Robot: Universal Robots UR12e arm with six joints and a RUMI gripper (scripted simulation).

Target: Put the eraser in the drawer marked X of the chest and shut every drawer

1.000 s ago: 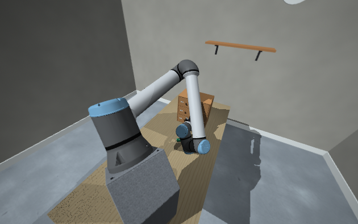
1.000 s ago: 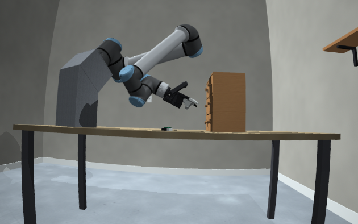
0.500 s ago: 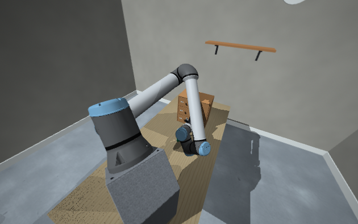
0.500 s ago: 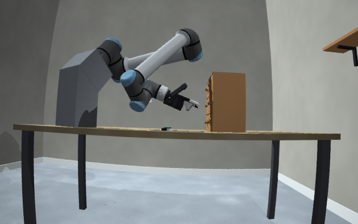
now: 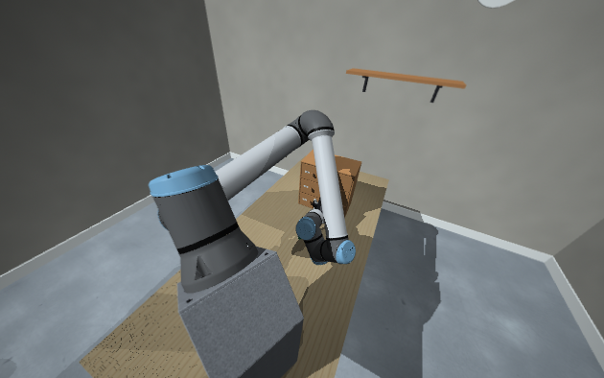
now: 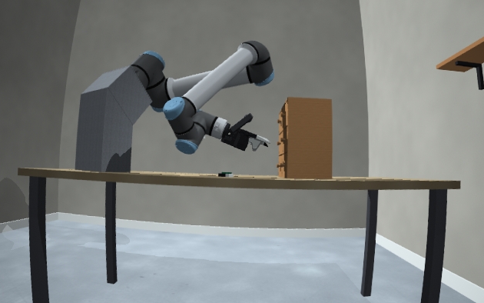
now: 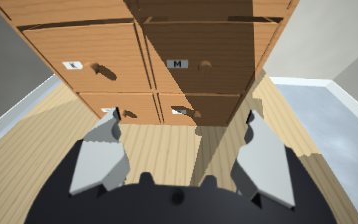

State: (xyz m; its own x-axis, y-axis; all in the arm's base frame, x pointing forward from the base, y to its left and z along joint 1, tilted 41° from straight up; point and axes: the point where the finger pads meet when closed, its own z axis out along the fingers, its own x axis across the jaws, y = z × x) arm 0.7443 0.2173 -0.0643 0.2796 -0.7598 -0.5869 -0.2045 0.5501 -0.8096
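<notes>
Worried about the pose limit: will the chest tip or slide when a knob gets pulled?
The chest is tall on a narrow base, so a pull high up could probably tip it. It stands loose on the table, so it may also slide. The open gripper is level with the middle knobs, which is likely safer.
</notes>
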